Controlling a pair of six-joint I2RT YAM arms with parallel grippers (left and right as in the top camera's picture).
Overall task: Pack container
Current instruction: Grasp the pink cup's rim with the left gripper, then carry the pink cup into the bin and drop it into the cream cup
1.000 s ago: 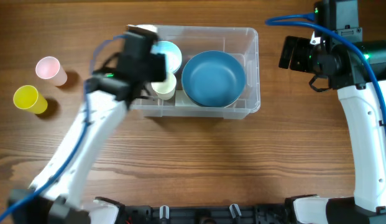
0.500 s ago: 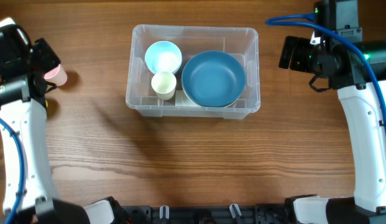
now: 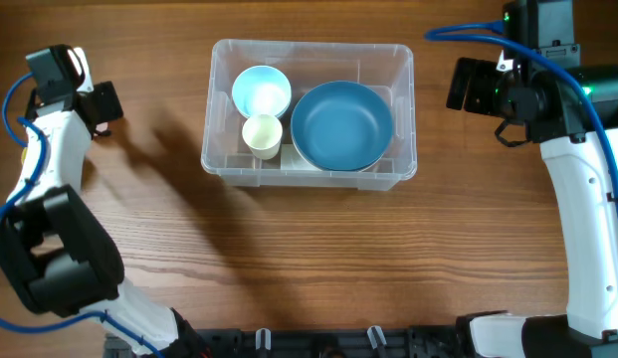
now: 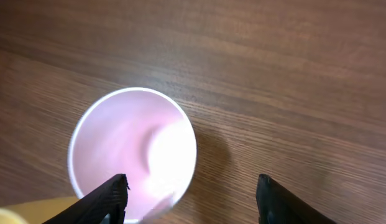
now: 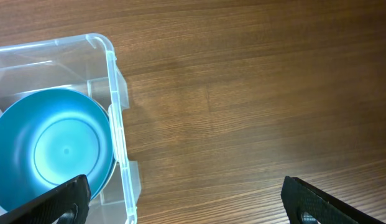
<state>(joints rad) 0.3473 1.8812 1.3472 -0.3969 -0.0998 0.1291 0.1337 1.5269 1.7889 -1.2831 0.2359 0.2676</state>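
Left tool (image 4: 191,190) is hovering over pink cup (image 4: 132,152), standing apart, gripping nothing. Cup is sitting upright, offset toward frame-left, so tool is likely needing a leftward shift. Container (image 3: 309,175) is lying upper centre in overhead, long axis left-right, well right of this tool. Right tool (image 5: 186,199) is gaping wide, empty, beside container's right end.

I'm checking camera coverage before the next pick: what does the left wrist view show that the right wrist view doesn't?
Only the left wrist view: an upright pink cup seen from above, with the open left gripper partly over it. Only the right wrist view: a corner of the container with the blue bowl inside, and the open right gripper. Both: wooden table.
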